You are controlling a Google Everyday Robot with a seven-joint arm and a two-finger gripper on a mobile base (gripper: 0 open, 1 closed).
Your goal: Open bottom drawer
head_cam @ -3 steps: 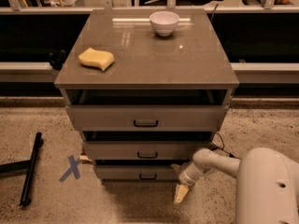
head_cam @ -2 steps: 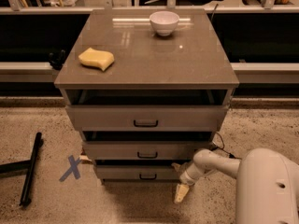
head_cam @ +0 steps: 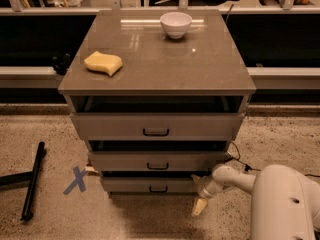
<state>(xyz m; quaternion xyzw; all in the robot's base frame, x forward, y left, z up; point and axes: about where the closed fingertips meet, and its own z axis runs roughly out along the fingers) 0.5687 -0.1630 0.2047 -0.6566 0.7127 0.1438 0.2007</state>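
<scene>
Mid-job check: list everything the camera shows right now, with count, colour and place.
cabinet: one, grey-brown top, centre of view
bowl: one, white, back of the cabinet top
sponge: one, yellow, left of the top
top drawer: one, grey-beige, widest front
middle drawer: one, grey-beige, beneath it
bottom drawer: one, grey-beige, lowest and narrowest
tape cross: one, blue, floor at left
bar: one, black, floor far left
arm: one, white, lower right
gripper: one, pale, near the floor, right of the bottom drawer's front
</scene>
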